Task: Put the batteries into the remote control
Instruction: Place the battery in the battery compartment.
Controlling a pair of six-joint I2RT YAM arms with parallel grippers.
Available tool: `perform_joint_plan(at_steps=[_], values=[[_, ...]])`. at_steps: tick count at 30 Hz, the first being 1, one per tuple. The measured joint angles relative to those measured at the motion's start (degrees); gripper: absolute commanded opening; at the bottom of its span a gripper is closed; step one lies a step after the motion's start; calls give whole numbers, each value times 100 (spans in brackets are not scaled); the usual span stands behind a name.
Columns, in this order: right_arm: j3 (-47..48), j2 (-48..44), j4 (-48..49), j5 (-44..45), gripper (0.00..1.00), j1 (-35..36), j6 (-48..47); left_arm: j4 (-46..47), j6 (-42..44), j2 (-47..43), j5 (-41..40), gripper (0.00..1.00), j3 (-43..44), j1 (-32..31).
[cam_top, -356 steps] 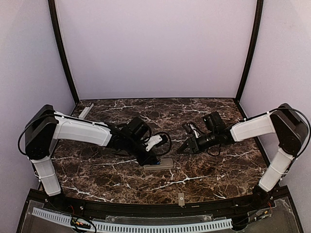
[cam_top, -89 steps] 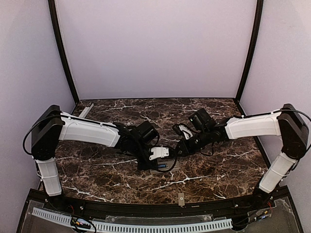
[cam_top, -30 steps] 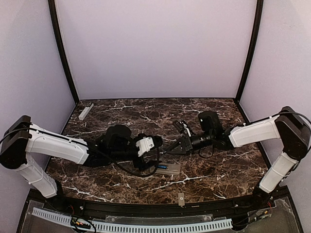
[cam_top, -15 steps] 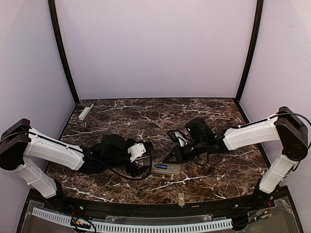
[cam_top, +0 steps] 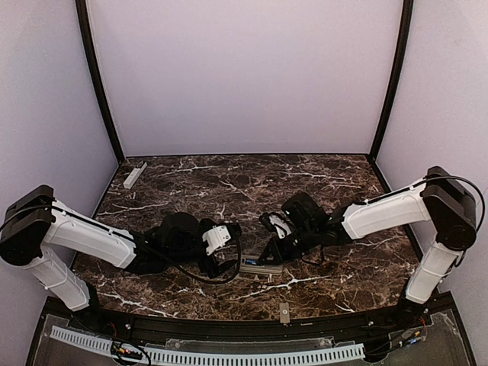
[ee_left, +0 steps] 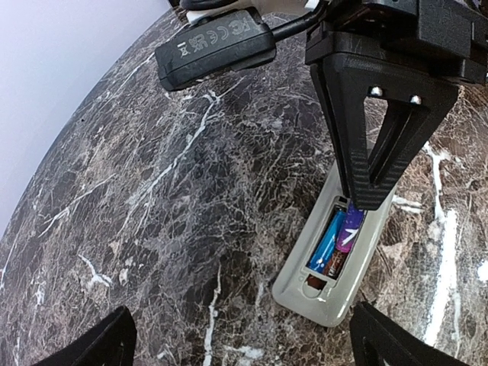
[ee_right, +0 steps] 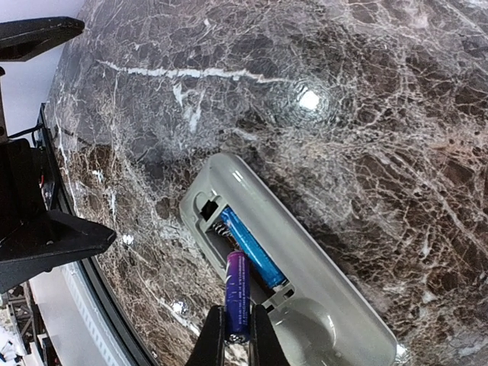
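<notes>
The remote control lies back-up on the marble, its battery compartment open. In the right wrist view one blue battery sits in the far slot of the remote control. My right gripper is shut on a purple battery, whose free end hangs over the empty slot. In the left wrist view the purple battery lies beside the blue battery under the right gripper. My left gripper stands open just left of the remote control, holding nothing.
A narrow pale grey bar lies at the back left corner of the table. Both arms reach low towards the middle; the left gripper and right gripper flank the remote. Black frame posts and purple walls close in the table.
My left gripper has opened wide and drawn back left of the remote. The right gripper has come down and leftwards onto the open compartment with the purple battery.
</notes>
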Motion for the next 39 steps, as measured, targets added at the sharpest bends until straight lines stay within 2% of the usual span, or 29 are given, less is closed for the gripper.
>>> perform_joint_plan(at_steps=[11,16,20,33,39], values=[[286,313,-9,144,0,155,-136,92,50,234,214,97,-111,0],[291,330,7,144,18,155,-192,85,249,509,815,97,-168,0],[249,321,-57,210,25,170,-208,85,378,645,1115,97,-168,0],[297,-59,-614,487,41,216,-297,116,741,1097,1246,95,199,2],[136,-761,-782,581,42,118,-249,61,885,1488,1521,81,660,181]])
